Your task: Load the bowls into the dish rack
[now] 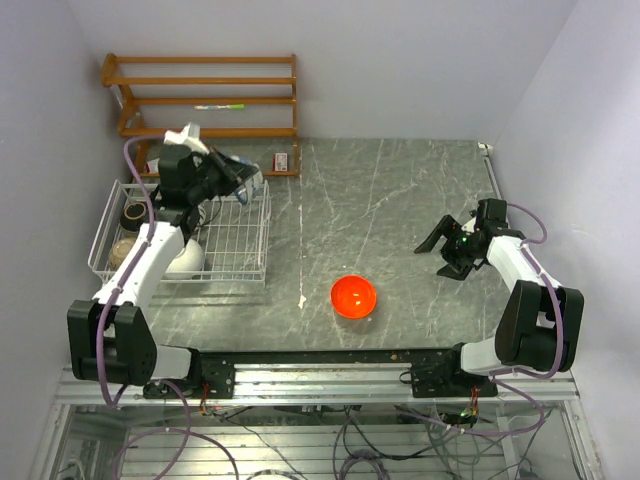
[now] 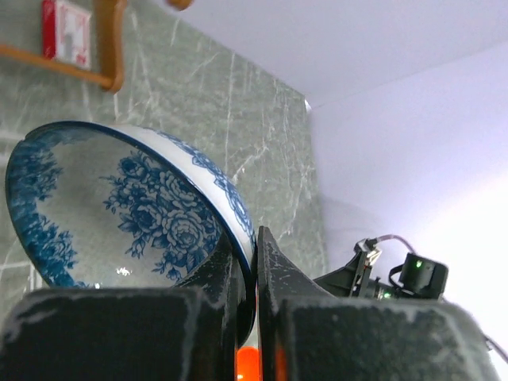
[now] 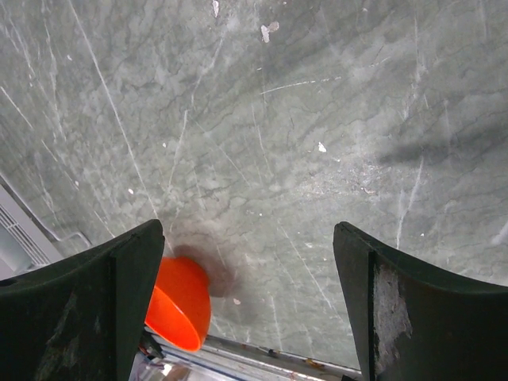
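Note:
My left gripper is shut on the rim of the blue-and-white patterned bowl and holds it tilted above the far right corner of the white wire dish rack. In the left wrist view the fingertips pinch the bowl's edge. The rack holds a white bowl and two brownish bowls, partly hidden by the arm. The orange-red bowl sits on the table near the front middle; it also shows in the right wrist view. My right gripper is open and empty, to the right of it.
A wooden slatted shelf stands at the back left behind the rack. A small red-and-white box lies by its right foot. Walls close in on the left, back and right. The metal rail runs along the front edge.

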Controlling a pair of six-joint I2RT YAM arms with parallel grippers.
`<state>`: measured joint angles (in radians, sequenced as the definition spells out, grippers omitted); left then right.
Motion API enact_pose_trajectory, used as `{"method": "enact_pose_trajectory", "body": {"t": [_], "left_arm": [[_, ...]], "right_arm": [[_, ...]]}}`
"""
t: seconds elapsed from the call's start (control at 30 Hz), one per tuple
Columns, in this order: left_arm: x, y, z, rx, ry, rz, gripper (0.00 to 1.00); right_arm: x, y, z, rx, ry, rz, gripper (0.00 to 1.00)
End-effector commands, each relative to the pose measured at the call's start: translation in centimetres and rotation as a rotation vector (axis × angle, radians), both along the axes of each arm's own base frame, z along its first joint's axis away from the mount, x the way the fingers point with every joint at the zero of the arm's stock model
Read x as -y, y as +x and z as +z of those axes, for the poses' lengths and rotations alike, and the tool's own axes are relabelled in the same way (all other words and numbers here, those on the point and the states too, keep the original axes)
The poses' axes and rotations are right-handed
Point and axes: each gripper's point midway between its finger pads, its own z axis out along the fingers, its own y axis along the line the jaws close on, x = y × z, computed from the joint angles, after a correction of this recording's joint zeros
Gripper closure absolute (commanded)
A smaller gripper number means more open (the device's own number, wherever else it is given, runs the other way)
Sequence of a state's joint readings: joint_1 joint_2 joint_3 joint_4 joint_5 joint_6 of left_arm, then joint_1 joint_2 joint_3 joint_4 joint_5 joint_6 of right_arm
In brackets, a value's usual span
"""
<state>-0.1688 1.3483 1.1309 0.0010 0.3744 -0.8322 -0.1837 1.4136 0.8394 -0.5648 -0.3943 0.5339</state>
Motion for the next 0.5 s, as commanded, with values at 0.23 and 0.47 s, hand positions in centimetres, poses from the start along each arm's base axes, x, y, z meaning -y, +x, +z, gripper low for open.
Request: {"method": "enact_pose_trajectory", "body": {"t": [0.23, 0.47], "left_arm": [[-4.0, -0.2, -3.3, -0.034, -0.338, 0.025, 0.93], [-4.0, 0.4, -6.2, -0.078, -0.371, 0.04, 0.93]], "right_arm": [[0.0, 0.0, 0.3, 0.024, 0.0, 0.014, 0.13], [0.1, 0.0, 0.4, 0.027, -0.006, 0.012, 0.13]]}}
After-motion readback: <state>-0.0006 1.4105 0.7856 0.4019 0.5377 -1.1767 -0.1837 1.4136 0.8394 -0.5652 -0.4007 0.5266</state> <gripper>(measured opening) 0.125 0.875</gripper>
